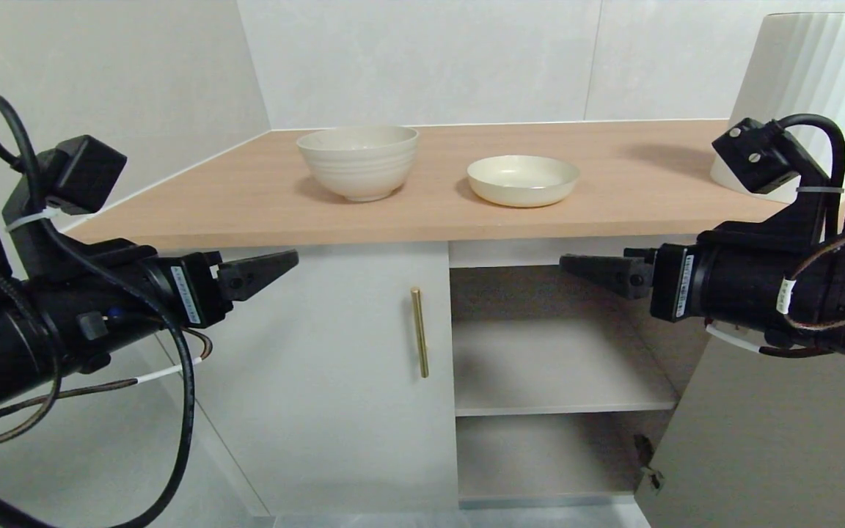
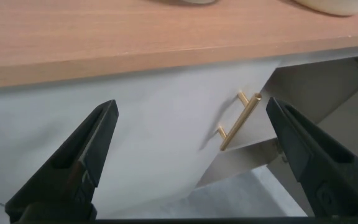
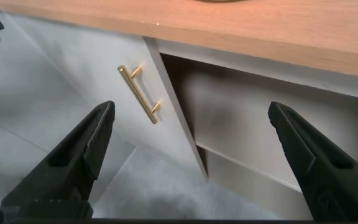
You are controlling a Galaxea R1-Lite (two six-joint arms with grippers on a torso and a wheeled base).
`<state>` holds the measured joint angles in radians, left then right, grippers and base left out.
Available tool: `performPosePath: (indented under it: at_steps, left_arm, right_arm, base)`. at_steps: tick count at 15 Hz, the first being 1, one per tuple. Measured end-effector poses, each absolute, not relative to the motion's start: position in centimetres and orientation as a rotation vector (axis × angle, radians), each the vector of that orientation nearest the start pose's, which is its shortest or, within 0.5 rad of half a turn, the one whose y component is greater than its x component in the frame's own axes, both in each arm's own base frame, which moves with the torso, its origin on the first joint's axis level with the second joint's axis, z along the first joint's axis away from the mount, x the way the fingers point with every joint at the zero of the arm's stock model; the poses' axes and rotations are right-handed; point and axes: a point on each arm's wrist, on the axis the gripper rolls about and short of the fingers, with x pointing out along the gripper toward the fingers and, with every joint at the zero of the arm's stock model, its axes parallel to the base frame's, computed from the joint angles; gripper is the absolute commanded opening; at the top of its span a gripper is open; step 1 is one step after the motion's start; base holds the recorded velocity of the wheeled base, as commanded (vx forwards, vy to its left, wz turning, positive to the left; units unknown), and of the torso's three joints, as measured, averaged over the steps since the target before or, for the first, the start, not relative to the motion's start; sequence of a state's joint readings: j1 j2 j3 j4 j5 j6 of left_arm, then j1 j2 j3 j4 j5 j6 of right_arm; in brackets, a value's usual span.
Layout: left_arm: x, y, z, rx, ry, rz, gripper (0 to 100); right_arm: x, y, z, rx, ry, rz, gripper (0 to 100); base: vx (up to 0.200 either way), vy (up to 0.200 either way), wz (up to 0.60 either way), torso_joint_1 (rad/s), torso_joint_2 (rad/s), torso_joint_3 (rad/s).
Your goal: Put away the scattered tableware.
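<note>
Nearest you, your left end effector (image 1: 287, 261) hangs in front of the cabinet's closed door (image 1: 320, 367), just below the front edge of the surface (image 1: 613, 198). It is released: the left wrist view shows its fingers (image 2: 86, 155) spread wide. Your right end effector (image 1: 569, 262) sits at about the same height on the other side, in front of the open half of the cabinet, and it is likewise released, its jaws wide apart. The two point toward each other, well apart, with the brass handle (image 1: 419, 331) lower down between them.

That handle stands upright at the closed door's right edge. Just beside it the cabinet is open. The open door (image 1: 760, 440) swings out toward you on the right, and inside you see one shelf (image 1: 562, 367) with a lower space beneath it.

Up on the wooden surface, the bowl (image 1: 358, 161) stands upright left of centre, deep and ribbed. The shallow dish (image 1: 523, 180) lies to its right, near but not touching. Farther right stands a ribbed white object (image 1: 811, 73), possibly a lampshade. The picture's edge and your right arm cut it off, so you can't be sure. A pale wall (image 1: 430, 59) closes the scene behind.
</note>
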<state>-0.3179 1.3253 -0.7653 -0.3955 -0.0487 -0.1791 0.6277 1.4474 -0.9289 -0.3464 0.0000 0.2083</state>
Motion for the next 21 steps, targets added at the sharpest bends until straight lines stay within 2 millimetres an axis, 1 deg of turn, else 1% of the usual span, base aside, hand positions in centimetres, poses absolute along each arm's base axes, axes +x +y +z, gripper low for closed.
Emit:
performPosePath:
  at_steps: [2, 5, 11, 14, 16, 19, 21]
  left_arm:
    - [20.5, -6.9, 24.6, -0.155, 0.195, -0.350, 100]
    - [20.5, -6.9, 24.6, -0.155, 0.195, -0.350, 100]
    - [20.7, -6.9, 24.5, -0.154, 0.200, -0.348, 100]
    - [21.1, -6.9, 24.5, -0.154, 0.205, -0.345, 100]
    - [21.6, -6.7, 24.6, -0.155, 0.203, -0.329, 100]
    - [22.8, -6.6, 25.2, -0.159, 0.190, -0.311, 100]
    - [24.3, -6.8, 26.0, -0.160, 0.183, -0.304, 100]
  right_arm:
    - [20.4, 14.9, 25.7, 0.142, 0.237, 0.610, 100]
    - [20.2, 15.0, 25.7, 0.140, 0.240, 0.620, 100]
    - [20.4, 15.2, 25.7, 0.144, 0.239, 0.621, 100]
    - [21.0, 15.2, 25.9, 0.150, 0.230, 0.609, 100]
    - [21.5, 15.2, 25.9, 0.154, 0.224, 0.600, 100]
    - [22.2, 15.5, 26.5, 0.162, 0.202, 0.599, 100]
    - [23.6, 15.9, 27.5, 0.170, 0.172, 0.586, 100]
  base:
    - [0.000, 0.000, 0.00, 0.001, -0.11, -0.109]
    - [0.000, 0.000, 0.00, 0.040, -0.24, -0.326]
    - [0.000, 0.000, 0.00, 0.103, -0.50, -0.346]
    - [0.000, 0.000, 0.00, 0.147, -0.47, -0.317]
    - [0.000, 0.000, 0.00, 0.163, -0.48, -0.317]
    - [0.000, 0.000, 0.00, 0.170, -0.47, -0.295]
    - [0.000, 0.000, 0.00, 0.076, -0.20, -0.117]
